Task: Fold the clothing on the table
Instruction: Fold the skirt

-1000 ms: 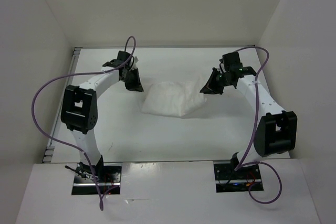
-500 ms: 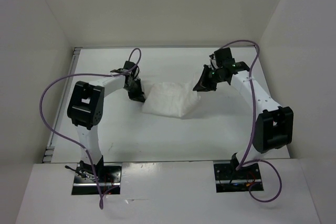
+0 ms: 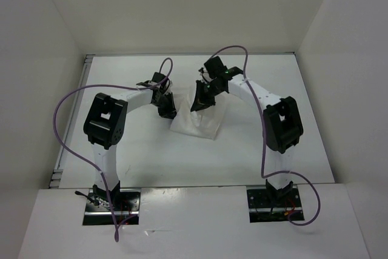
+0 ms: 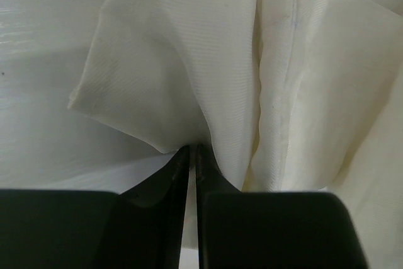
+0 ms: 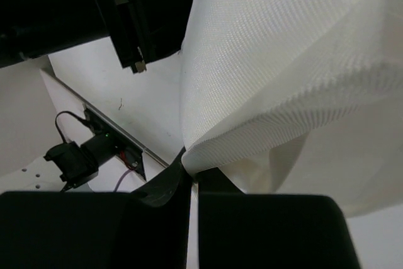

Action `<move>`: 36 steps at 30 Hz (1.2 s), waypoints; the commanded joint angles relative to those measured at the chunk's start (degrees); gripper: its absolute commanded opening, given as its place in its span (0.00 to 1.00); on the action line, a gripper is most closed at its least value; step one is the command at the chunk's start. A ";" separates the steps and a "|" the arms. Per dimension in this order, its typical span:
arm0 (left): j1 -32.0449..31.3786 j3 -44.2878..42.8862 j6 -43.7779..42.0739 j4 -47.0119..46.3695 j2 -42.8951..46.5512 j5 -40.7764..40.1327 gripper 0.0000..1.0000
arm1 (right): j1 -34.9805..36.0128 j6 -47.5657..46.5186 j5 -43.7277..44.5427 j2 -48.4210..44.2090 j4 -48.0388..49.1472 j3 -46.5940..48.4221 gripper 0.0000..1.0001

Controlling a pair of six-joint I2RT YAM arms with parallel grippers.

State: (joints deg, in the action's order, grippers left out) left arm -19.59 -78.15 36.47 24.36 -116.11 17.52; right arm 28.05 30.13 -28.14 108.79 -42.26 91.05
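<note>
One piece of clothing (image 3: 203, 127), white, thin and creased, lies bunched near the middle of the table (image 3: 151, 156), apparently doubled over. Two grippers hold it: the left gripper (image 3: 168, 110) pinches its left edge, and the right gripper (image 3: 199, 104) is clamped on a raised fold.

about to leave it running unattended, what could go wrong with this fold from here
The right gripper pinches only a thin edge of the skirt at its tips; it might slip and drop the lifted flap unevenly.
The left gripper holds a small fold too, so a tug could pull it free.
Both grippers sit close together and might collide.
</note>
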 commanded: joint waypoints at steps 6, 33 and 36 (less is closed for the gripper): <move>0.00 0.54 0.27 1.04 0.62 -0.73 0.14 | 3.67 -0.08 -2.18 9.50 3.41 9.93 0.12; 0.34 -0.96 -3.86 -5.02 6.52 35.39 0.21 | -17.50 3.36 -0.60 -19.50 13.87 -10.71 0.50; 2.36 2.81 -5.08 -4.07 5.20 30.59 0.20 | -17.51 3.36 -1.21 -20.63 13.95 -12.99 0.50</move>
State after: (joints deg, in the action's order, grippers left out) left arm -19.94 -78.30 32.34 20.51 -109.91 47.20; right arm 10.70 34.76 -29.74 90.32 -27.27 80.01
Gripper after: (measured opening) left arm 0.206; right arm 0.502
